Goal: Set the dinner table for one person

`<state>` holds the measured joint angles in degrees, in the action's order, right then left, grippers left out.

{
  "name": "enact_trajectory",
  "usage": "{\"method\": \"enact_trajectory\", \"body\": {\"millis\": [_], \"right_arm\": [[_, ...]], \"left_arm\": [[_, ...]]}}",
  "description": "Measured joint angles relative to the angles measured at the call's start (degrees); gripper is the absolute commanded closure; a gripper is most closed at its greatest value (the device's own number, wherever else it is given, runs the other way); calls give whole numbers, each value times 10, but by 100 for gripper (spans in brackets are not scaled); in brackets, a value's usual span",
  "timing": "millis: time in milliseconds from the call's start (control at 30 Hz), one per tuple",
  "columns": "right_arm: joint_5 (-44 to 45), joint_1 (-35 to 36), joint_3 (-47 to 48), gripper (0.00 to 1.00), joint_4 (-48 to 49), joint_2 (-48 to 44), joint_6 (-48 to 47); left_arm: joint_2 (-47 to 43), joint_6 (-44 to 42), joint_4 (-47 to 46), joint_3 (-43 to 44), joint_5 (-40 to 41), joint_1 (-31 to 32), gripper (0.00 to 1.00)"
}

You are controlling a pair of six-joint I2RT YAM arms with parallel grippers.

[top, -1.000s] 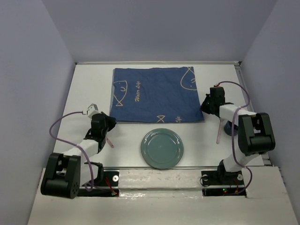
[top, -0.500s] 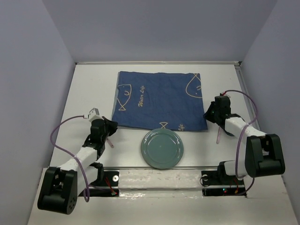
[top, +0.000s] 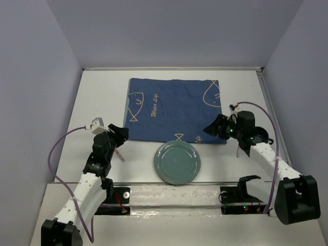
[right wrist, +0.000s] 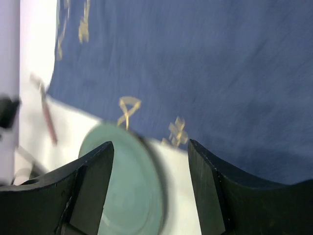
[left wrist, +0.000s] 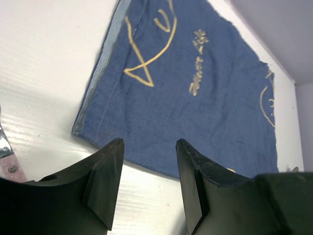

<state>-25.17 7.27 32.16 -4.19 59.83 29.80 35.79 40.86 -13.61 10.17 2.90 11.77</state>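
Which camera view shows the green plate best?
The top external view: the whole plate is in sight there, sharp. The right wrist view shows only a blurred part of it; the left wrist view shows none.

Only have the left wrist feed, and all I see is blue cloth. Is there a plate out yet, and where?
Observer: Yes. A green plate sits on the dinner table, right at the middle of the blue cloth's near edge.
Operator: Right gripper carrying anything?
Observer: No. The right gripper is open and empty, over the cloth's near right corner.
Operator: Cutlery on that side?
Observer: One pink-handled utensil lies on the table right of the cloth, partly hidden by the right arm; type unclear.
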Motion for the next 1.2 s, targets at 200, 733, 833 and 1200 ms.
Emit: {"method": "enact_trajectory", "body": {"millis": [200, 733, 833, 1200], "right_arm": [[-66, 103, -100, 33, 0, 23, 34], [-145, 138, -170, 57, 172, 139, 118], [-160, 138, -175, 73, 214, 168, 134], [-191, 139, -197, 100, 322, 182, 180]], "left_arm": [[-45, -27, 70, 85, 1, 45, 35], [-50, -227, 121, 299, -76, 114, 1], [-47, -254, 139, 288, -56, 114, 1], [28, -221, 191, 283, -3, 113, 2]]}}
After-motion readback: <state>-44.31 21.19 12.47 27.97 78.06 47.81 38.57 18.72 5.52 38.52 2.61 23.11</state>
